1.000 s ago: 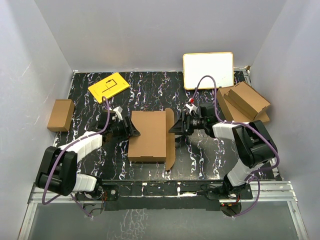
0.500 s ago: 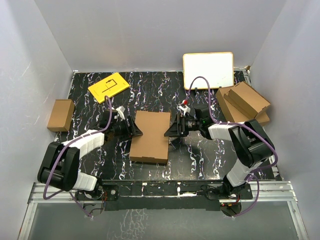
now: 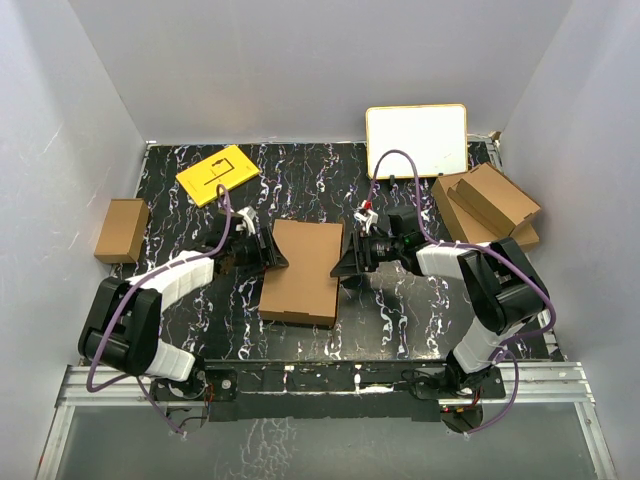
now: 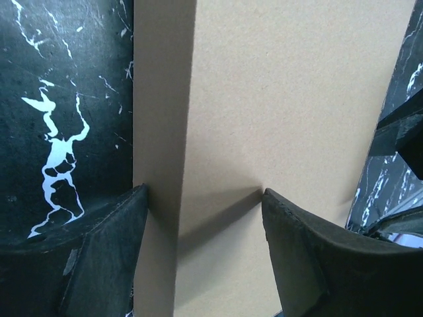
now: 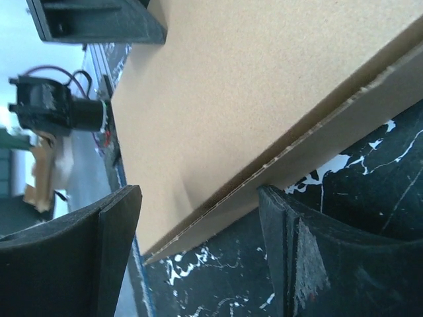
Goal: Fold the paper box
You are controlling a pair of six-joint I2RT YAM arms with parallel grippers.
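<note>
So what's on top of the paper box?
Nothing rests on the paper box; the left end effector and right end effector each straddle a side edge. Its inside is hidden.

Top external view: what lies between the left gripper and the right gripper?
The plain brown corrugated cardboard paper box fills the stretch from left gripper to right gripper; the top view shows it.

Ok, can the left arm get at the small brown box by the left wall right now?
Probably yes. The left gripper stands open at the paper box's left edge, and only bare mat lies between it and the small brown box. The wall beside it may cramp the approach.
</note>
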